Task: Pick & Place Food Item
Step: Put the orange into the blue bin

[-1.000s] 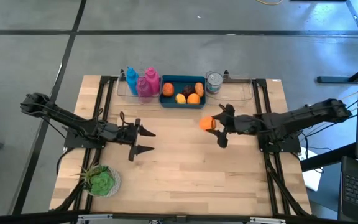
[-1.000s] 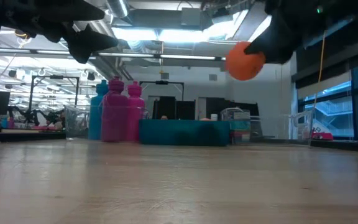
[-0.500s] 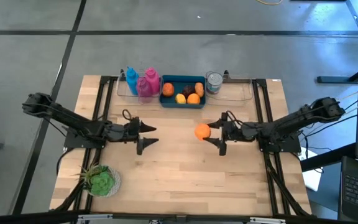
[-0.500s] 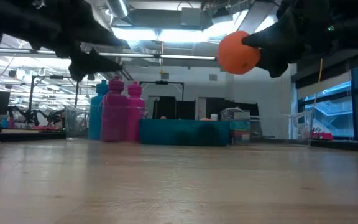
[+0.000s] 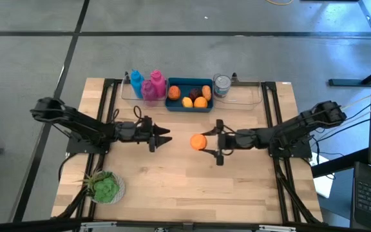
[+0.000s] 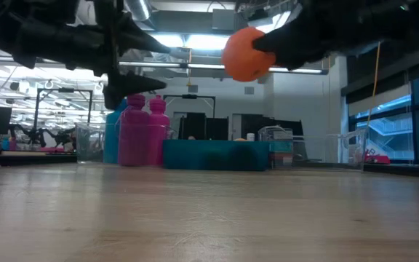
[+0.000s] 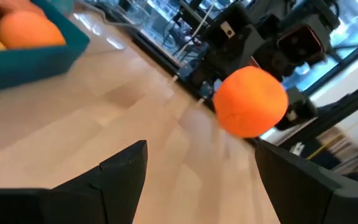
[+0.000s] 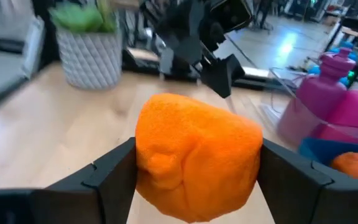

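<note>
Your right gripper (image 5: pixel 206 142) is clamped on the orange food item (image 5: pixel 198 142), one finger on each side, and holds it in the air over the middle of the table (image 5: pixel 185 187); your left gripper (image 5: pixel 161 136) stands just beside it with its fingers apart and empty, pointing at the fruit; this looks like the carry step, possibly a hand-over between the arms; the blue bin (image 5: pixel 189 106) of other fruit sits at the far edge, well apart; next you must bring the orange squarely between the waiting fingers, or lower it to the wood, before letting go.
</note>
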